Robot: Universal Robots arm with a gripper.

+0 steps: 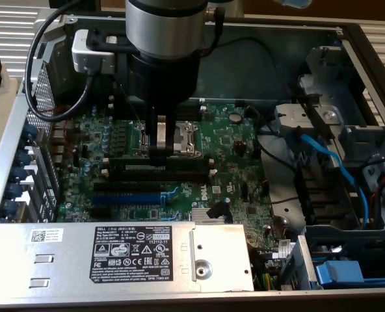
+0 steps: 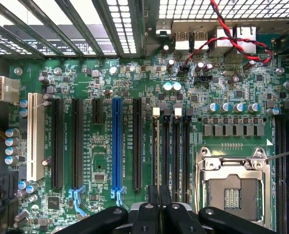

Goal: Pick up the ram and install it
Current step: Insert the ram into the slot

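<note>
Open computer case [image 1: 270,58], motherboard [image 1: 235,140] exposed: claw [image 1: 159,151] pinches the ram [image 1: 189,158] mid-length, at the black slots [image 1: 179,174] beside the processor socket [image 1: 185,135]. Judged light, stiff, fragile; grip long edges, not chips.

We saw a green motherboard [image 1: 238,140] carrying black slots [image 1: 140,185] and one blue slot [image 1: 124,197], a dark-green ram [image 1: 179,159], a black gripper [image 1: 157,153], and, at the board's three o'clock in the exterior view, a light-blue cable [image 1: 329,162].
</note>
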